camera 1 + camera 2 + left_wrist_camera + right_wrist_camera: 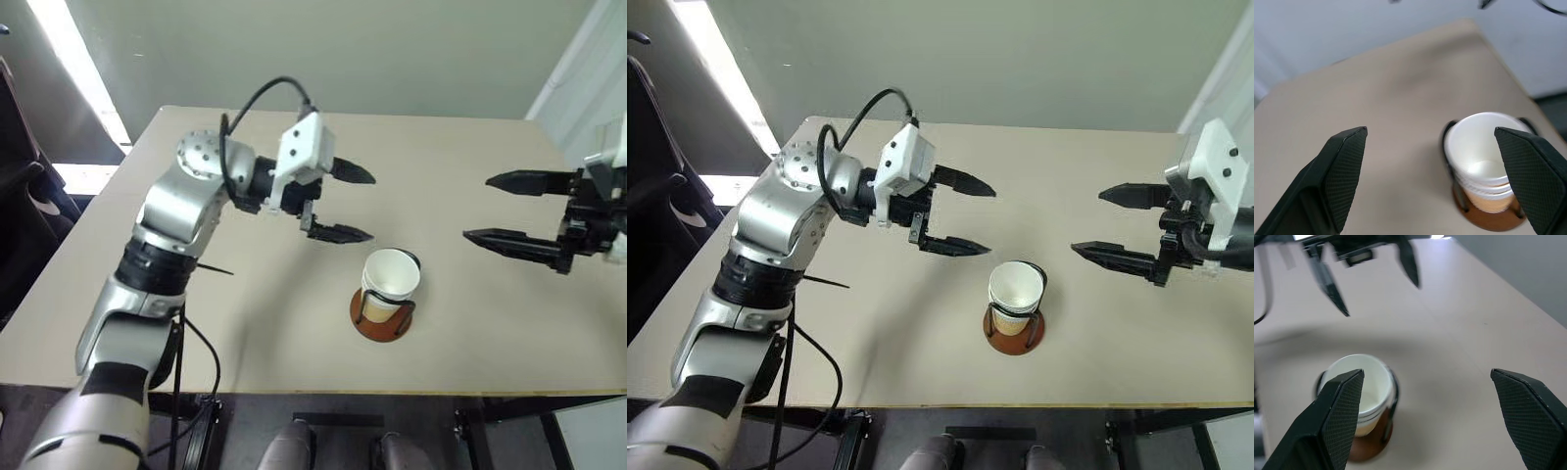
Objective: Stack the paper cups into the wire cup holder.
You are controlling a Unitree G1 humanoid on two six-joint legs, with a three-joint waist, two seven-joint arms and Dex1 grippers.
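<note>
Nesting in wire cup holder (382,319): paper cups (391,278), prob. light, thin-walled, crushable — grip gently at sidewall below rim; left gripper (345,203) & right gripper (514,209) jaws apart, empty.

Tan paper cups (390,280) nested, white inside, tilted in wire cup holder (382,315) with reddish-brown round base, on table

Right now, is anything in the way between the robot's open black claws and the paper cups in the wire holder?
No. The tan-orange paper cups sit nested in the black wire cup holder. Bare tan tabletop lies between them and the open left gripper and the open right gripper.
</note>
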